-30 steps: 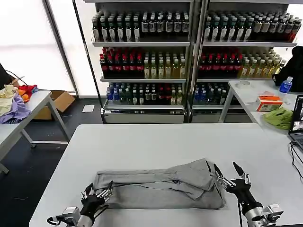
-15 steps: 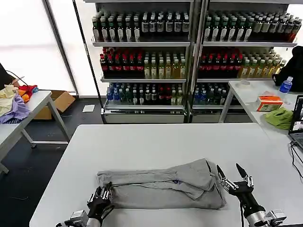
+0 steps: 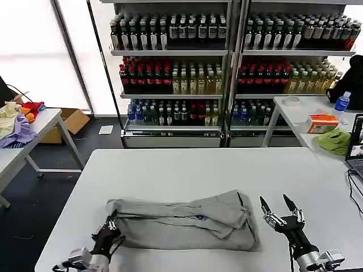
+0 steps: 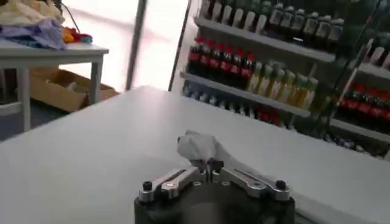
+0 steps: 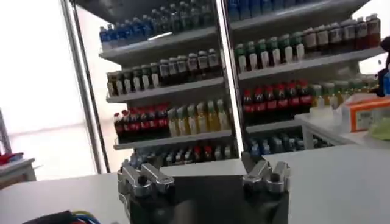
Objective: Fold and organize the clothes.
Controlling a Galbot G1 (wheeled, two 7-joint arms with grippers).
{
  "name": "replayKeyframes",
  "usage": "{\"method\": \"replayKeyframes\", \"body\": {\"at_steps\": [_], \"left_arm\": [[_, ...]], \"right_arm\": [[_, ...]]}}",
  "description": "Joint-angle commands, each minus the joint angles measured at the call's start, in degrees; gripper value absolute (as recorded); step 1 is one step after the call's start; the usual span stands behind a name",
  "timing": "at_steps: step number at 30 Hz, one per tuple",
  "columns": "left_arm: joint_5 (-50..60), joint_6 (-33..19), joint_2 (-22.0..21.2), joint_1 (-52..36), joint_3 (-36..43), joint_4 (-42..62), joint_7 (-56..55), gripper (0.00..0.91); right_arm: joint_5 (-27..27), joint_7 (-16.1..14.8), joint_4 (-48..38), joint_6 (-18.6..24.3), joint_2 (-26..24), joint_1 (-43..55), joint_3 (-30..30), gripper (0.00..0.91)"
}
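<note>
A light grey shirt [image 3: 187, 224] lies folded into a long band across the near part of the white table [image 3: 198, 167]. My left gripper [image 3: 110, 225] is at the shirt's left end, shut on a pinch of its grey fabric [image 4: 198, 146]; in the left wrist view the jaws of the left gripper [image 4: 209, 163] meet on the cloth. Just right of the shirt's right end my right gripper [image 3: 273, 199] stands open, apart from the cloth. In the right wrist view the right gripper [image 5: 198, 169] has its fingers spread with nothing between them.
A side table [image 3: 34, 133] at the far left carries purple, yellow and red cloths [image 3: 17, 127]. On the right, another table holds a lime-green cloth [image 3: 334, 140], an orange box [image 3: 321, 122] and a laptop [image 3: 357, 148]. Bottle shelves [image 3: 227, 73] stand behind.
My left gripper has moved left with the shirt's end in it, and the whole shirt has slid left, away from the right gripper. The right gripper has hardly moved and stays open.
</note>
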Motion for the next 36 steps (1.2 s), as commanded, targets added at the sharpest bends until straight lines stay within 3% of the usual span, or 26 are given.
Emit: {"method": "replayKeyframes", "body": {"at_steps": [1, 7, 12, 14, 15, 17, 21, 25, 30, 36], "left_arm": [[-12.64, 0.44, 11.43, 0.30, -21.71, 2.18, 4.13, 0.010], [-14.79, 2.93, 21.42, 0.40, -27.03, 3.55, 4.93, 0.010], [-18.71, 4.64, 23.43, -1.00, -23.13, -3.20, 2.07, 0.010], [-25.86, 6.13, 23.12, -1.87, -18.51, -10.38, -2.87, 0.010], [-26.03, 6.02, 22.96, -2.28, -17.35, -11.43, -2.94, 0.010], [-22.48, 5.35, 22.61, -3.68, -7.22, -14.41, -2.44, 0.010], [-19.92, 6.19, 20.93, -6.73, 6.85, -15.17, -4.73, 0.010], [-17.30, 4.74, 16.04, -11.85, 22.84, -12.04, -5.08, 0.010], [-15.40, 4.25, 10.03, -17.03, 30.87, -4.01, -5.17, 0.010], [-11.73, 5.35, 7.20, -17.85, 34.50, 3.74, -1.84, 0.010]], "right_arm": [[0.25, 0.10, 0.12, -0.30, -1.05, 1.23, -1.21, 0.907], [0.23, 0.22, 0.87, -0.59, -0.98, 1.26, -1.70, 0.907], [0.20, 0.25, 1.38, -0.47, -0.59, 0.75, -1.60, 0.907], [0.27, 0.26, 1.65, -0.25, -0.40, 0.19, -1.43, 0.907], [0.44, 0.30, 1.73, -0.22, -0.30, 0.05, -1.45, 0.907], [1.74, 0.54, 1.69, -0.20, 0.07, -0.42, -1.49, 0.907], [1.27, 0.51, 1.63, 0.27, 0.74, -1.37, -1.68, 0.907], [1.00, 0.56, 1.71, 0.52, 1.60, -2.01, -1.42, 0.907], [0.75, 0.35, 2.09, 0.71, 2.27, -2.74, -0.79, 0.907], [0.75, 0.04, 1.85, 1.63, 2.28, -4.26, 0.61, 0.907]]}}
